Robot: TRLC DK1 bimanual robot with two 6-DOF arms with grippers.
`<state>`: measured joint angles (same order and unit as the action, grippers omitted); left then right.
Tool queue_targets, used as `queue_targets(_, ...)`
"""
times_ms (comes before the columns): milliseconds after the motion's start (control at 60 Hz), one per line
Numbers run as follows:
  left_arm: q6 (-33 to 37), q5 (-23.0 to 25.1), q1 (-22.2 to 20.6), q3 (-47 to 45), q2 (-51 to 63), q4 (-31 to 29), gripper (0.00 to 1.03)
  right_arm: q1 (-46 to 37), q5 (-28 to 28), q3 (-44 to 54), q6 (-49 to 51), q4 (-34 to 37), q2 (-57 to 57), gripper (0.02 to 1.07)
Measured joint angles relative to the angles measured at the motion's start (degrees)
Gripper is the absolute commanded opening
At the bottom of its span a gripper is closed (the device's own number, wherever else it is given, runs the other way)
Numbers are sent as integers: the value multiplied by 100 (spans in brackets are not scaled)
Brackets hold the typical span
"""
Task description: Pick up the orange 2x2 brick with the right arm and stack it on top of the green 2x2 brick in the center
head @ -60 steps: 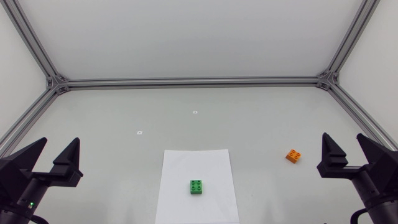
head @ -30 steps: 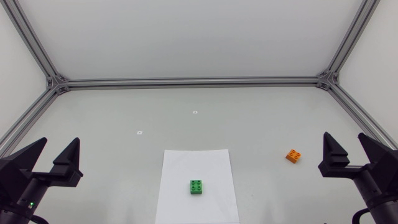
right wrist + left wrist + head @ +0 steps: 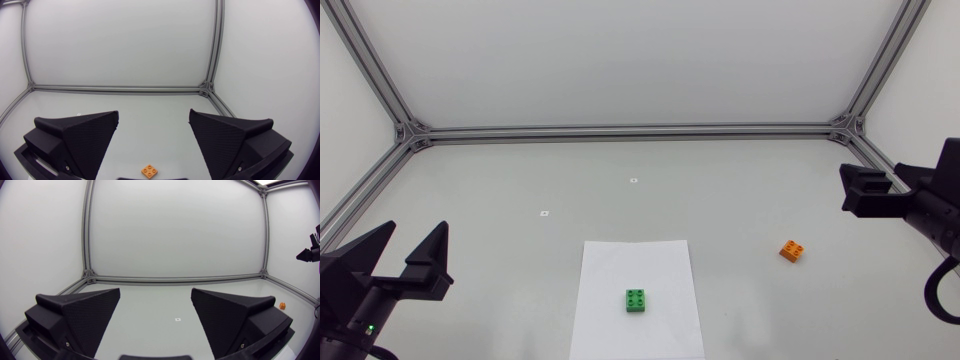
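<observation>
Orange brick (image 3: 148,170) lies below wide-spread right tool (image 3: 153,113), not touching it.

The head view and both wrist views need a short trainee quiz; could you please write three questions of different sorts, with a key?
1. True or false: the small orange 2x2 plastic brick is stacked on the green 2x2 plastic brick.
2. What does the green brick rest on? A) a grey tray B) a white paper sheet C) a blue cloth
3. Fill in: the matte black right end effector and left end effector both stand ___, holding nothing.
Key: 1 false; 2 B; 3 open.
</observation>
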<state>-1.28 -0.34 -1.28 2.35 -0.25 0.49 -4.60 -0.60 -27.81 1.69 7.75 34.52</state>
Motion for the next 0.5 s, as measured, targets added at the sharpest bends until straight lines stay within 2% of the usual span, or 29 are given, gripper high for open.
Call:
queue_targets(183,0,0,0,0,0,0,99,-26,-136,-841,0,739,1088,102)
queue_targets(350,0,2,0,0,0,0,99,-140,-393,-1196,55,1228,1740,102)
queue_targets(500,0,0,0,0,0,0,99,-450,-758,-1668,728,2015,2374,102)
